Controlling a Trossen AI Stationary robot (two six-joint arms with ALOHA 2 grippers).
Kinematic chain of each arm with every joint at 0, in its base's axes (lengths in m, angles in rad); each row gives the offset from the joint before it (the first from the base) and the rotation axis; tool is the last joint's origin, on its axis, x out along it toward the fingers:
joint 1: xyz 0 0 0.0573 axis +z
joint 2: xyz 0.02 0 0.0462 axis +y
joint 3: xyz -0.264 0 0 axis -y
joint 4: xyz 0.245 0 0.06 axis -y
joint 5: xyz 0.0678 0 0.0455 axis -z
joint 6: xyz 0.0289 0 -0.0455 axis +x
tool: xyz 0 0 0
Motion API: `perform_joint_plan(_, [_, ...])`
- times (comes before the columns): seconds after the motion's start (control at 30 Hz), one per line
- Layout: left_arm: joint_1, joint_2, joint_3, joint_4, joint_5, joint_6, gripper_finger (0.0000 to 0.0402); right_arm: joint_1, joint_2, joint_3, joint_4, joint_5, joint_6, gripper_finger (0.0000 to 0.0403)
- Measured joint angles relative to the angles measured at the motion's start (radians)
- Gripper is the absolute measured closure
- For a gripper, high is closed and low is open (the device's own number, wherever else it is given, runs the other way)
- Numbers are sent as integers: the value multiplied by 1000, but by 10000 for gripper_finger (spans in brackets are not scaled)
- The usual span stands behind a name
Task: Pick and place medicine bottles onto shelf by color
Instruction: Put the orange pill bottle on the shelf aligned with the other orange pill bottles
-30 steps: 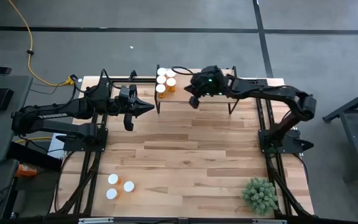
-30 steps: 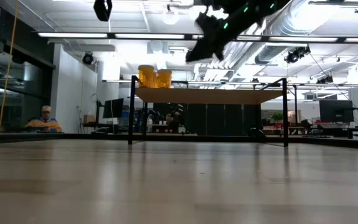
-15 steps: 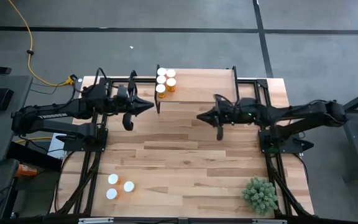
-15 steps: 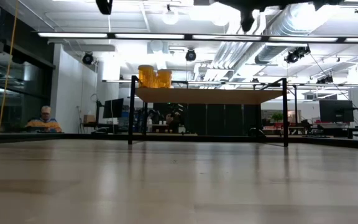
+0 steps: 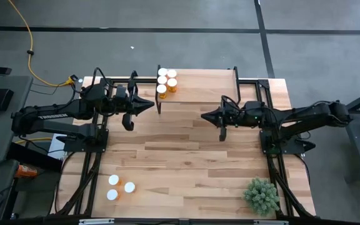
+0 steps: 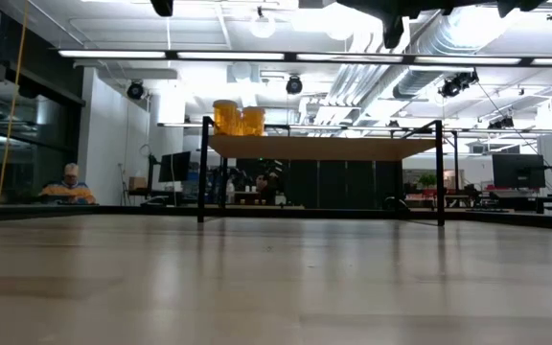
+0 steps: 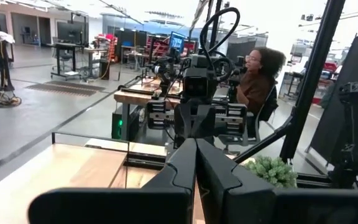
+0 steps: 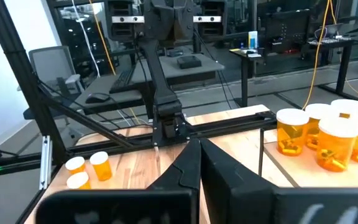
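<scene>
Several orange medicine bottles (image 5: 165, 80) with white caps stand upright on the left end of the shelf (image 5: 205, 87). They also show in the low view (image 6: 238, 117) and the right wrist view (image 8: 321, 132). Three more bottles (image 5: 120, 187) stand on the table near its front left and show in the right wrist view (image 8: 89, 168). My left gripper (image 5: 150, 106) is shut and empty, held in the air left of the shelf, pointing right. My right gripper (image 5: 204, 115) is shut and empty, in the air just near of the shelf, pointing left.
A small green plant (image 5: 261, 195) sits at the table's near right corner. The shelf's black legs (image 6: 202, 171) stand on the tabletop. A person (image 7: 257, 74) sits beyond the table's right side, another (image 6: 69, 184) far behind.
My right gripper has come away from above the shelf beside the bottles, toward the table's near and right side. It has turned level, pointing left. The bottles on the shelf have stayed where they were.
</scene>
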Motion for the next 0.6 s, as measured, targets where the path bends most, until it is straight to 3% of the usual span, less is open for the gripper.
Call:
perform_joint_plan(0.27, [1, 0, 8, -93, -66, 0, 361, 0, 0, 0, 0, -1, 0, 403])
perform_joint_plan(0.6, [-17, 0, 154, -453, 1, -32, 181, 0, 0, 0, -6, -2, 11, 403])
